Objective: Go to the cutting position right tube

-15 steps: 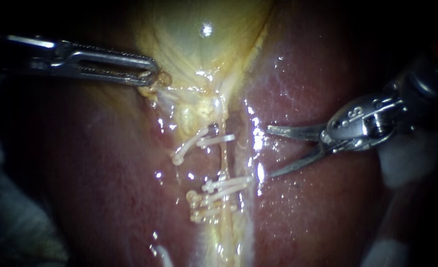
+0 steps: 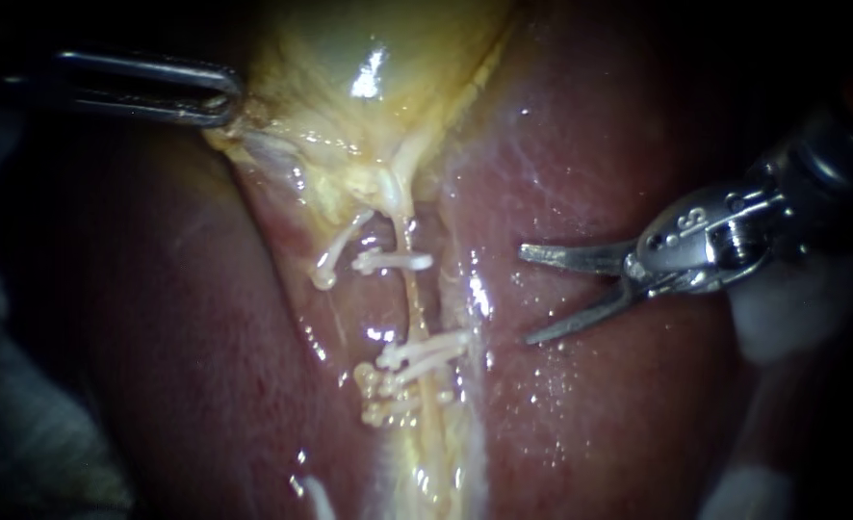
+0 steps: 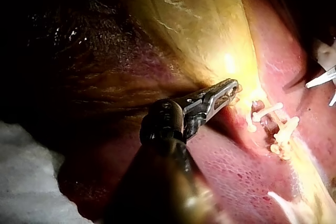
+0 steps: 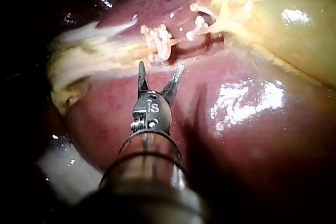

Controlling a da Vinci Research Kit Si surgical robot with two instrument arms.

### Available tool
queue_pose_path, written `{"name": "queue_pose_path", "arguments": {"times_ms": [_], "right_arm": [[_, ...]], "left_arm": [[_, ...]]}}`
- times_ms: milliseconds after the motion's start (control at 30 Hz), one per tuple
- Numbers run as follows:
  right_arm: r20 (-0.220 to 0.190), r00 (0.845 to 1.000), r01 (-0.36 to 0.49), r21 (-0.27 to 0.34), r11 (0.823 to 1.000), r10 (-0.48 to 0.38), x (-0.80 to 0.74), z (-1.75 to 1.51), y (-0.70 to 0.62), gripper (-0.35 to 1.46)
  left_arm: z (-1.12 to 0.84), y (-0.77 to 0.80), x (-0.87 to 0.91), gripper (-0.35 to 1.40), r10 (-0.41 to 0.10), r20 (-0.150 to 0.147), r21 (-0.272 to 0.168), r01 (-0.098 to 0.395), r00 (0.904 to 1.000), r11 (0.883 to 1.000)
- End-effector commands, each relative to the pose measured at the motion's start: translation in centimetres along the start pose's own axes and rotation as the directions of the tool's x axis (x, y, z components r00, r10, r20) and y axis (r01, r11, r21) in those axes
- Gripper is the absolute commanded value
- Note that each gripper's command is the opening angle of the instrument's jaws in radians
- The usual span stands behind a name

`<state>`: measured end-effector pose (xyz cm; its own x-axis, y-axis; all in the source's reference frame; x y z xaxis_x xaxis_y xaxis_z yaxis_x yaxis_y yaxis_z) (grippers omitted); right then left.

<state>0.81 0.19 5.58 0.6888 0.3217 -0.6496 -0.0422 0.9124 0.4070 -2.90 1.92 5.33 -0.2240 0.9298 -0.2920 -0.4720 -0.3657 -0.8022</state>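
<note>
**Blades spread, tube waiting ahead**

My left instrument [image 2: 147,87] has its pincer [image 2: 226,104] clamped on the gallbladder [image 2: 349,58] edge, I judge to draw it aside so the tube [image 2: 413,303] stands taut between its clips [image 2: 393,260]. My right instrument [image 2: 715,236] hovers over the liver [image 2: 619,404], its pincer [image 2: 526,297] spread and holding nothing, with the tube ahead of its tips and apart from them. The right wrist view shows the bare stretch of tube [image 4: 177,39] just beyond the open blades; the left wrist and endoscope views show the left pincer [image 3: 230,88] biting tissue
</note>
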Motion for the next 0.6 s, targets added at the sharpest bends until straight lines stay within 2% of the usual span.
{"name": "queue_pose_path", "arguments": {"times_ms": [33,233,333,400,600], "right_arm": [[-0.001,1.0,-0.001,0.005,1.0,0.001,0.0,0.01,0.0,1.45],[-0.005,1.0,0.005,0.047,0.999,-0.005,0.02,0.13,-0.01,1.45],[-0.008,0.999,-0.033,0.106,0.994,0.034,0.02,0.22,0.0,1.45],[-0.006,0.998,-0.065,0.15,0.986,0.066,-0.01,0.3,0.0,1.45],[0.0,0.992,-0.125,0.196,0.973,0.128,-0.16,0.61,0.07,1.43]], "left_arm": [[0.0,0.01,0.0,-0.35,0.001,-0.002,0.002,-0.001,1.0,1.0],[0.01,0.02,0.01,-0.35,0.0,-0.005,0.001,0.0,1.0,1.0],[0.01,0.02,0.0,-0.35,0.0,-0.005,0.001,0.0,1.0,1.0],[0.01,0.02,0.0,-0.35,0.0,-0.005,0.001,0.0,1.0,1.0],[0.02,0.04,-0.01,-0.35,0.0,-0.006,0.003,0.0,1.0,1.0]]}}
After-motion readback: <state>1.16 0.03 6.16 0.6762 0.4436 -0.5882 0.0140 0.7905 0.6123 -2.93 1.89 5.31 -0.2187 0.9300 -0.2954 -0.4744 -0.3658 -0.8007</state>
